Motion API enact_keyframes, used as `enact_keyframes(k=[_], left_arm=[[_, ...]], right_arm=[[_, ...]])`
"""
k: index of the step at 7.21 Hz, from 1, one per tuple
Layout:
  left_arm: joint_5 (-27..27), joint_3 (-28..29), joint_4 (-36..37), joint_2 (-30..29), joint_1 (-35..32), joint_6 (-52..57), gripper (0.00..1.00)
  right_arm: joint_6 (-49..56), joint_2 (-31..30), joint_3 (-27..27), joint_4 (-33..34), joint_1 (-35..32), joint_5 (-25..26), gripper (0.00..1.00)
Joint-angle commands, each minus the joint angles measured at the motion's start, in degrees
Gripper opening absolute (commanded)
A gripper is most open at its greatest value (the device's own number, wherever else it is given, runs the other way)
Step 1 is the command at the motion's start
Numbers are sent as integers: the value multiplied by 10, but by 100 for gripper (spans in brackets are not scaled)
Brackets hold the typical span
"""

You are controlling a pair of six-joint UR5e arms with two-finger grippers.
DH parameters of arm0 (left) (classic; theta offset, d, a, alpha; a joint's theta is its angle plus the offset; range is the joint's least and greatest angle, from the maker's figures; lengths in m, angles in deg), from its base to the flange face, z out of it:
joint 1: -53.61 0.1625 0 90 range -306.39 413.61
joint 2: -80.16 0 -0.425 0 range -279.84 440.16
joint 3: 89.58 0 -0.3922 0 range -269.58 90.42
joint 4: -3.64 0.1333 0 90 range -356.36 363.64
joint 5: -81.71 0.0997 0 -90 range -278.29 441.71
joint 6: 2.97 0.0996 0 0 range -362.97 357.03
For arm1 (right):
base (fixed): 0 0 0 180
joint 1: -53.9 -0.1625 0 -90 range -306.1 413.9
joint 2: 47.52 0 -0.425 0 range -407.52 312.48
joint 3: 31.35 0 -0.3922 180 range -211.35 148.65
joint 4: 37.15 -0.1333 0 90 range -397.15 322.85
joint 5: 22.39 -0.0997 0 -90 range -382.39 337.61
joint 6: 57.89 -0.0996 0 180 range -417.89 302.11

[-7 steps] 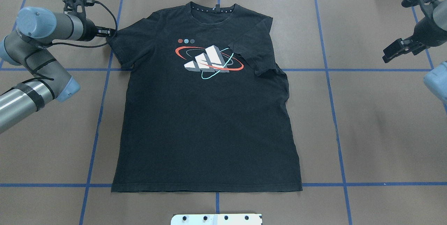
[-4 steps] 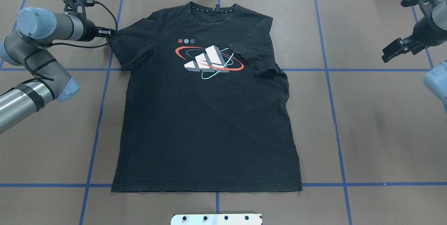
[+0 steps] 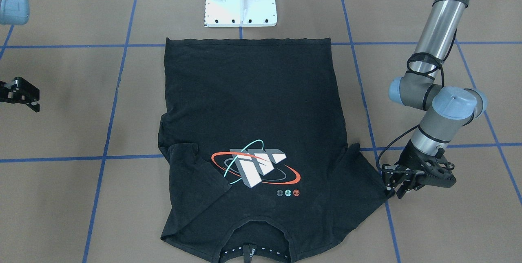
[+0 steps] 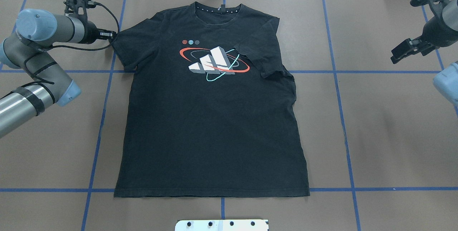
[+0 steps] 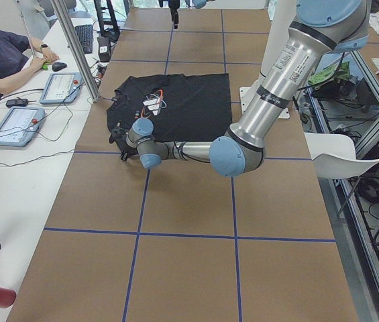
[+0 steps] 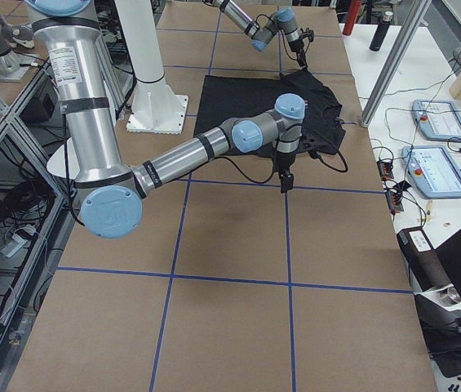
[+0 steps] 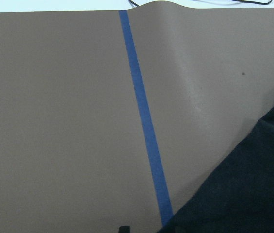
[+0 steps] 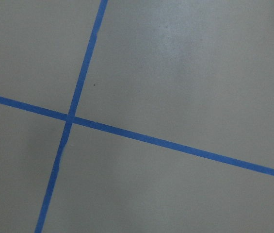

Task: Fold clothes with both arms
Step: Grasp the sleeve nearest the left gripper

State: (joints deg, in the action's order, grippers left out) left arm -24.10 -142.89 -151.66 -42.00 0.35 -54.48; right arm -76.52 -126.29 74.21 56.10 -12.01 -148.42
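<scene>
Black T-shirt (image 4: 211, 127) lies flat, face up, mid-table (image 4: 375, 134), collar on the far side from the base, hem on the near blue tape line (image 4: 332, 189). The sleeve (image 4: 261, 52) on my right-arm side is folded in, its cuff touching the chest graphic (image 4: 214, 63). Left gripper (image 4: 110, 34) sits low at the tip of the other sleeve; I cannot tell whether its fingers are parted or pinching cloth. Right gripper (image 3: 36, 100) hangs over bare table, well apart from the shirt, fingers spread, holding nothing.

Black T-shirt (image 4: 211, 123) lies flat, graphic up, collar far from the robot; one sleeve folded inward. Left arm (image 4: 53, 30) sits at the spread sleeve's edge, right arm (image 4: 451, 18) well apart.
</scene>
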Motion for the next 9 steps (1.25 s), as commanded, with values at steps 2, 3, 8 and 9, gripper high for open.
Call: enact_keyframes(k=[2,3,8,9], left_arm=[[0,0,0,2,1,2,39],[0,0,0,2,1,1,32],[-4,-9,-3,6,0,4,0],[-12,-23,-1,10,0,4,0]], right_arm=[[1,0,-1,0,0,0,100],[1,1,0,0,0,0,100],[0,2,-1,0,0,0,100],[0,2,-1,0,0,0,100]])
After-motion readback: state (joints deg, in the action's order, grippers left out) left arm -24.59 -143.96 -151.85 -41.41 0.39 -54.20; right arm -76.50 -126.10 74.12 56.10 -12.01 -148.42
